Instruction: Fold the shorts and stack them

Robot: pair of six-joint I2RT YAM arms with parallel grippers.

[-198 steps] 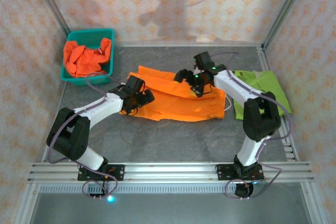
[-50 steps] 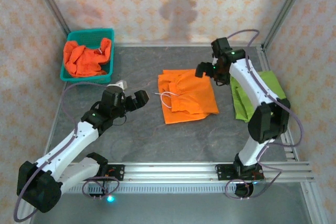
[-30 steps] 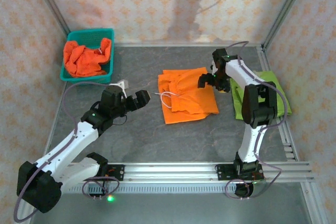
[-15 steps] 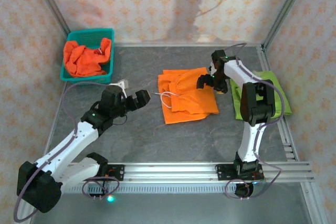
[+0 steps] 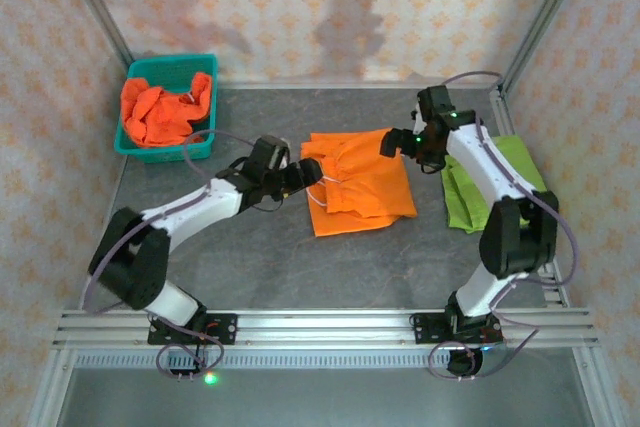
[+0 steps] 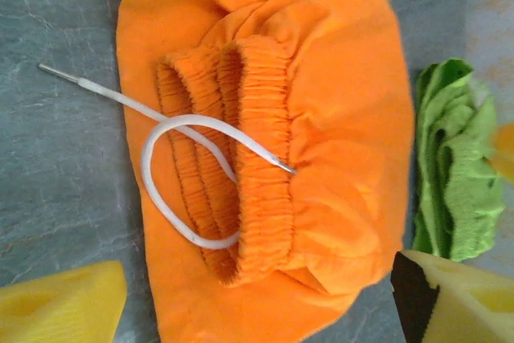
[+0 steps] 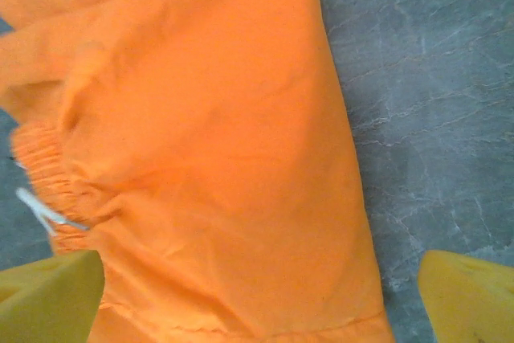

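Where an aluminium rail (image 5: 320, 325) edged its near side, the grey table (image 5: 350, 267) ran back to patterned walls (image 5: 300, 7). The left gripper (image 5: 300, 177), jaws spread and empty, hung at the drawstring (image 6: 147, 168) edge of the folded orange shorts (image 5: 365, 192). The right gripper (image 5: 405, 150), likewise spread and empty, hovered over their far right corner, beside the lime green shorts (image 5: 505, 182). At far left, the teal basket (image 5: 140, 69) held crumpled orange shorts (image 5: 160, 112).

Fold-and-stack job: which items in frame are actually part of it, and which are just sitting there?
Part of the job:
- folded orange shorts, mid-table
- lime green shorts, at the right edge
- crumpled orange shorts, in the basket

Just there:
- teal mesh basket, far left corner
- grey table
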